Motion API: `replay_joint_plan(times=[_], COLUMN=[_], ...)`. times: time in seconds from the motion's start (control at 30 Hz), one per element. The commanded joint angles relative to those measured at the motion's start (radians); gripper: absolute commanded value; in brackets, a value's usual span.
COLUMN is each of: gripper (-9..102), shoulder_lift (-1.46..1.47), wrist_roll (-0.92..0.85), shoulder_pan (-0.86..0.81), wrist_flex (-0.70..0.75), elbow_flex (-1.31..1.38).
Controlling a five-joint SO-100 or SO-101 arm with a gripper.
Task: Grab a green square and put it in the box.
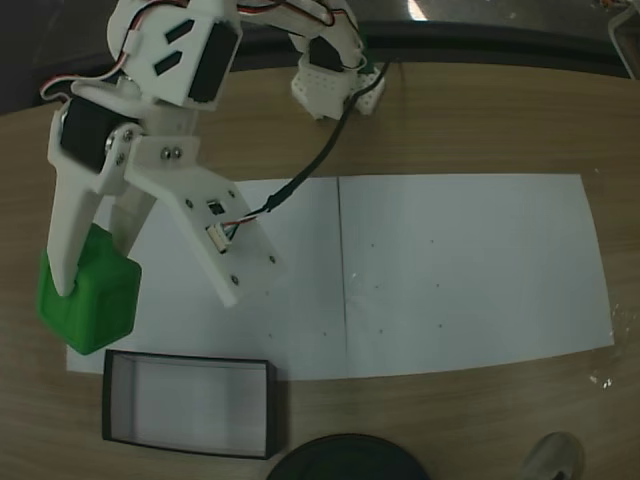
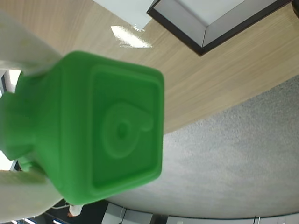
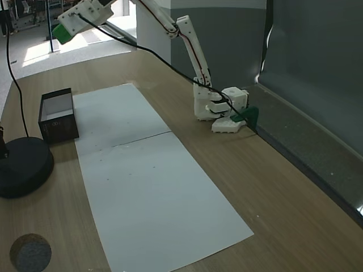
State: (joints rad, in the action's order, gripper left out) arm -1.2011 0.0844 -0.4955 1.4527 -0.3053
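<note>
The green square (image 1: pixel 88 297) is a bright green cube, held clear of the table with my gripper (image 1: pixel 92 262) shut on it. In the wrist view the green square (image 2: pixel 112 130) looms large with a round embossed mark facing the camera, and white fingers (image 2: pixel 25 49) clamp it from the left. The box (image 1: pixel 190 405) is a shallow black-walled tray with a pale floor. It lies on the table near the front edge, below and to the right of the cube. From the other fixed view, the gripper (image 3: pixel 63 29) and cube (image 3: pixel 60 34) hang high above the table, beyond the box (image 3: pixel 57 119).
White paper sheets (image 1: pixel 450 270) cover the wooden table's middle. A round black disc (image 3: pixel 22 167) sits near the box, also seen at the front edge (image 1: pixel 345 462). The arm's base (image 3: pixel 218 110) stands at the far side, with a black cable trailing to the wrist.
</note>
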Motion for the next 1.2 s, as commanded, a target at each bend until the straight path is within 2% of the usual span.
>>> replay_joint_plan(times=[0.0,0.33,0.8,1.17], gripper=[6,6,6,21], shoulder_lift=[0.072,0.295,0.407,0.434], wrist_roll=[0.037,0.038,0.032,0.038], shoulder_pan=[-0.006,0.012,0.048,0.051], wrist_flex=[-0.032,-0.107,-0.130,-0.130], elbow_flex=[0.017,0.017,0.017,0.017])
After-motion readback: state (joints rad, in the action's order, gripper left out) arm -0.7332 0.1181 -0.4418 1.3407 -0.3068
